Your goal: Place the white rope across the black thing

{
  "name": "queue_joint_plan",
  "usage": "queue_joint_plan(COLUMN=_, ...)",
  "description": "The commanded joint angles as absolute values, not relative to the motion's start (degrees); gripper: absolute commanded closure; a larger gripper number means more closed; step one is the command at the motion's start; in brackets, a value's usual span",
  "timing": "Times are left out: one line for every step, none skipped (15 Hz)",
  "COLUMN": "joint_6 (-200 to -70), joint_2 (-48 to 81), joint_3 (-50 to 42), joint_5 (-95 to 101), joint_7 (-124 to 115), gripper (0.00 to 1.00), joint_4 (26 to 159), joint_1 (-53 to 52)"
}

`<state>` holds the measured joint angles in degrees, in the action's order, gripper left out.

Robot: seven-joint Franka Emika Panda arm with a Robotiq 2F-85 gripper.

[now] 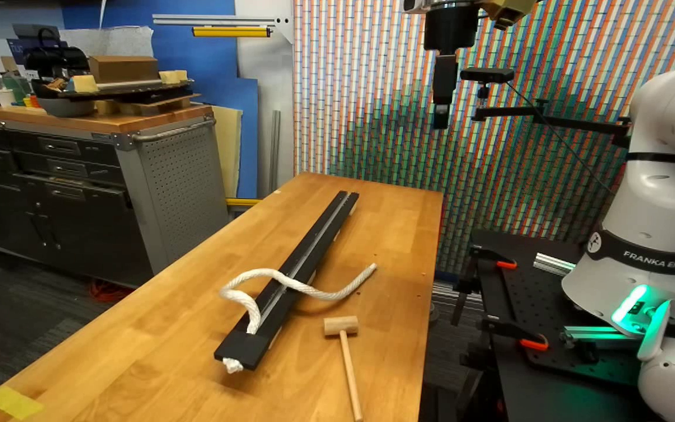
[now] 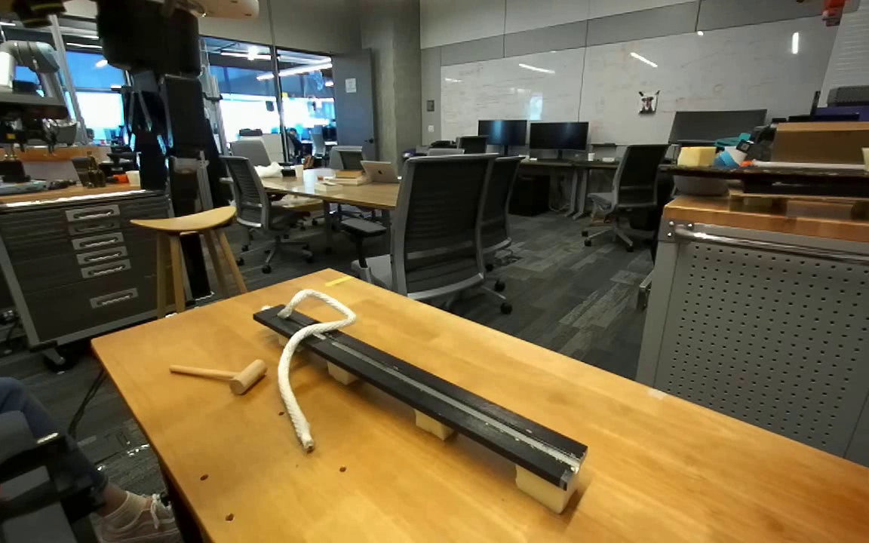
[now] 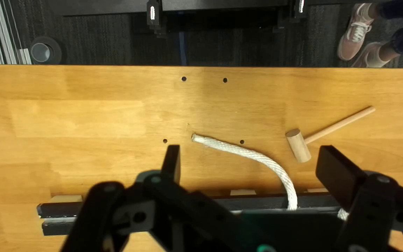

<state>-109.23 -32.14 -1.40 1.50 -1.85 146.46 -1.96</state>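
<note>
The white rope (image 1: 329,294) lies across the black thing (image 1: 311,258), a long grooved bar, in both exterior views. One rope end rests on the table beside the bar; the rope crosses over, loops past the far side and comes back onto the bar near its end. A white tuft (image 1: 232,365) shows at that bar end; I cannot tell if it is part of the rope. My gripper (image 1: 441,117) is high above the table. In the wrist view the gripper (image 3: 248,152) is open and empty, its body hiding parts of the bar (image 3: 61,209) and rope (image 3: 257,155).
A small wooden mallet (image 2: 248,377) lies on the table near the rope, on the side of its free end. Pale blocks (image 2: 544,490) hold the bar off the wooden table (image 2: 706,460). Yellow tape (image 1: 14,402) marks a table corner. A person's feet (image 3: 355,31) stand beside the table.
</note>
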Motion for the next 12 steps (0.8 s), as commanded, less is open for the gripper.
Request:
queue_joint_plan(joint_6=-109.1, joint_2=-32.1, joint_3=-0.7, joint_5=1.1, joint_7=-1.5, gripper=0.0, joint_4=146.4, joint_1=-1.2)
queue_joint_plan(joint_6=-110.3, joint_2=-32.0, joint_3=-0.4, joint_5=1.0, joint_7=-4.3, gripper=0.0, joint_4=146.6, joint_1=-0.3)
queue_joint_plan(joint_6=-111.6, joint_2=-31.9, joint_3=-0.5, joint_5=0.3, joint_7=-6.8, gripper=0.0, joint_4=146.9, joint_1=0.4)
queue_joint_plan(joint_6=-112.4, joint_2=-31.6, joint_3=-0.6, joint_5=-0.1, joint_7=-9.3, gripper=0.0, joint_4=147.1, joint_1=1.1)
queue_joint_plan(joint_6=-113.2, joint_2=-31.3, joint_3=-0.6, joint_5=-0.3, joint_7=-11.2, gripper=0.0, joint_4=147.3, joint_1=1.6)
queue_joint_plan(joint_6=-114.1, joint_2=-30.7, joint_3=-0.5, joint_5=-0.6, joint_7=-13.7, gripper=0.0, joint_4=147.6, joint_1=2.4)
queue_joint_plan(joint_6=-115.2, joint_2=-30.1, joint_3=-0.4, joint_5=-0.9, joint_7=-15.8, gripper=0.0, joint_4=147.9, joint_1=3.1)
queue_joint_plan(joint_6=-116.1, joint_2=-29.2, joint_3=-0.1, joint_5=-0.9, joint_7=-18.3, gripper=0.0, joint_4=148.2, joint_1=3.9)
queue_joint_plan(joint_6=-117.2, joint_2=-28.4, joint_3=0.4, joint_5=-0.7, joint_7=-21.0, gripper=0.0, joint_4=148.4, joint_1=4.6)
queue_joint_plan(joint_6=-118.9, joint_2=-27.1, joint_3=1.0, joint_5=-0.4, joint_7=-24.0, gripper=0.0, joint_4=148.8, joint_1=5.3)
queue_joint_plan(joint_6=-120.2, joint_2=-26.2, joint_3=1.3, joint_5=-0.3, joint_7=-26.8, gripper=0.0, joint_4=149.0, joint_1=5.8)
queue_joint_plan(joint_6=-121.6, joint_2=-24.6, joint_3=1.7, joint_5=-0.5, joint_7=-29.6, gripper=0.0, joint_4=148.9, joint_1=6.3)
